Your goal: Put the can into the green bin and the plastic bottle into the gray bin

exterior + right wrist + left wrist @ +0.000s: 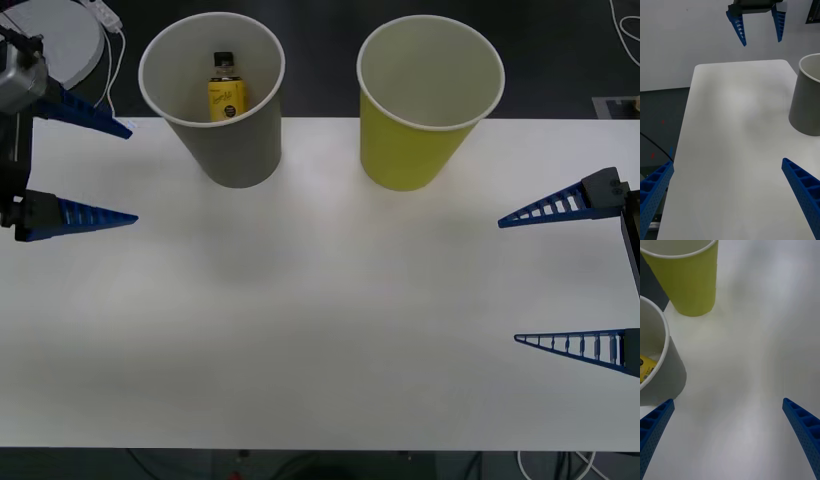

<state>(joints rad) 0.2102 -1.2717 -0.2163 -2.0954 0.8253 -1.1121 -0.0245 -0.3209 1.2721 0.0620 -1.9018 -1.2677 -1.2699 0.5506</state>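
Two large cups stand side by side at the far edge of the white table point(320, 330), near each other but not touching. The gray bin point(215, 95) is the landmark here. Inside it lies the plastic bottle point(226, 88) — yellow, with its dark cap pointing to the far wall of the cup. The green bin point(425, 100) stands upright just to the robot's right of the gray bin, and its pale inside shows nothing in it. The left gripper point(110, 172) hovers to the left of the gray bin, its blue fingers spread wide and holding nothing. The right gripper point(515, 280) is well apart from the gray bin — beyond the green bin and nearer the robot — also wide open, with nothing between its fingers.
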